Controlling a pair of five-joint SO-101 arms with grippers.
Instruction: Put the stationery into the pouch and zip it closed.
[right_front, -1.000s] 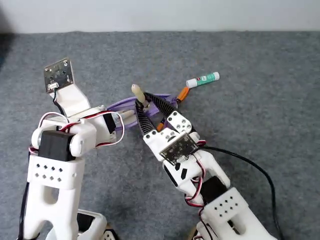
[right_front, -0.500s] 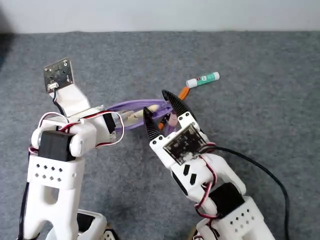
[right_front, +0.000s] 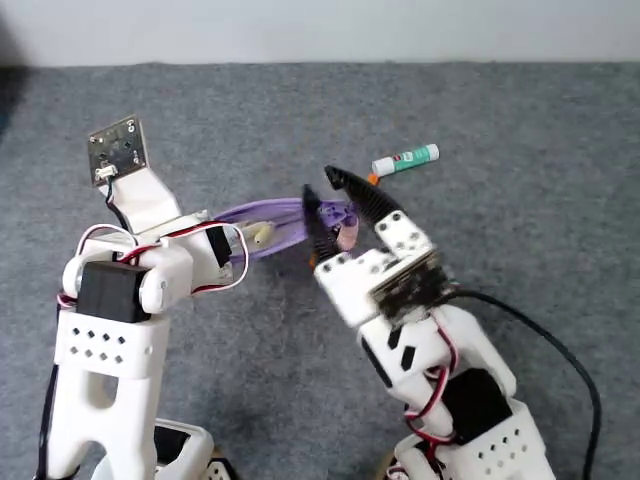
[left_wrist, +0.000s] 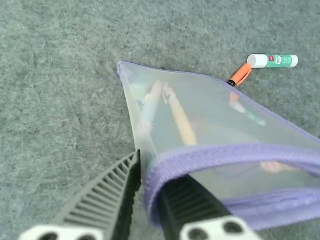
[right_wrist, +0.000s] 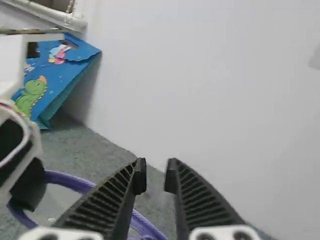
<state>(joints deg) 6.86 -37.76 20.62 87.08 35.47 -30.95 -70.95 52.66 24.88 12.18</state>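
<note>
The clear pouch (right_front: 272, 214) with a purple zip edge is held up off the grey mat, its mouth spread wide. My left gripper (left_wrist: 149, 172) is shut on the pouch's purple rim (left_wrist: 200, 155). A yellow pencil (left_wrist: 180, 117) and other pieces lie inside the pouch. My right gripper (right_front: 322, 192) hovers over the pouch mouth, tilted up, its fingers slightly open with nothing between them (right_wrist: 150, 179). A glue stick (right_front: 405, 159) with a green end lies on the mat beyond the pouch. An orange pen (left_wrist: 239, 75) sits by it, partly behind the pouch.
Grey mat (right_front: 520, 220) stretches free to the right and far side. A white wall (right_wrist: 210, 75) stands behind, with a blue paper bag (right_wrist: 52, 70) against it. The left arm's body (right_front: 140, 280) sits close to the pouch's near-left end.
A second ago my right gripper held a beige stick over the pouch; it let go, the stick now lies inside, and the gripper has tilted up with its fingers further apart.
</note>
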